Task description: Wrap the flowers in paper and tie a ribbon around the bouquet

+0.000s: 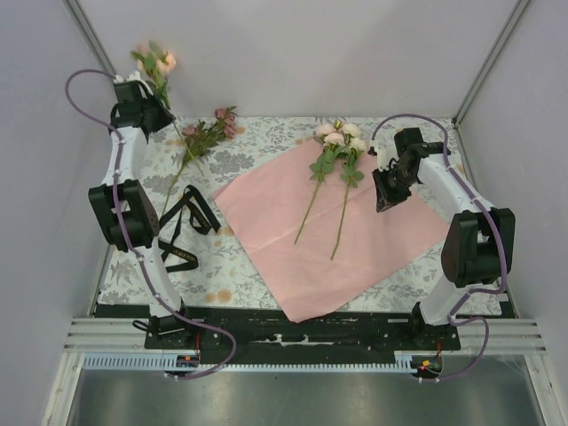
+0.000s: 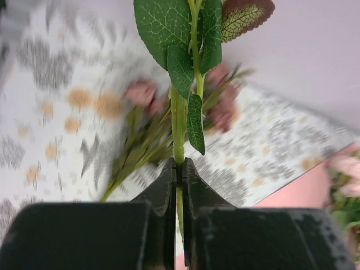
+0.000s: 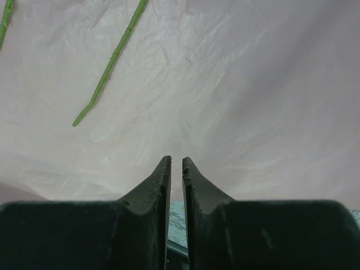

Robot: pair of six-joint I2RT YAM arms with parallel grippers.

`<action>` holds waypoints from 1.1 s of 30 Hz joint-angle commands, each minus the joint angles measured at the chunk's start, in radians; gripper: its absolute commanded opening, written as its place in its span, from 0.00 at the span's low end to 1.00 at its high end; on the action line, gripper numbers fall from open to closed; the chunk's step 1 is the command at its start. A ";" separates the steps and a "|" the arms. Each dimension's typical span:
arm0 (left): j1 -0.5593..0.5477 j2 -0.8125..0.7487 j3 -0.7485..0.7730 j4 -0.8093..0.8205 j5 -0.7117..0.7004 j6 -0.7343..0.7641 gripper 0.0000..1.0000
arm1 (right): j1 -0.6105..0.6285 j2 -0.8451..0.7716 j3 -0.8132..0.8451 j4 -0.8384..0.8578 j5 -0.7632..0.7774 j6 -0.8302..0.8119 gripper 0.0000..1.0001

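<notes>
Left gripper [image 2: 178,169] fingers pinching flower stem [image 2: 179,126], lifted at far left. Right gripper [image 3: 175,166] fingers nearly together, empty, over pink paper [image 1: 355,240]. Carry stem rightward, lay beside two flowers [image 1: 335,151] on paper, blooms aligned.

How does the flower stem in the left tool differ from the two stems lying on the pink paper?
The held stem is pinched upright in the shut left tool, off the table; the two paper stems lie flat and untouched on the pink paper. The held stem sits at the far left corner, while the paper stems lie mid-table beside the right tool, which grips nothing. All have pale pink-peach blooms and thin green leafy stems.
</notes>
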 commanded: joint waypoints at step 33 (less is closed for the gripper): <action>-0.858 0.210 0.145 -0.001 0.136 -0.261 0.02 | -0.184 -0.005 -0.058 0.092 -0.190 0.040 0.34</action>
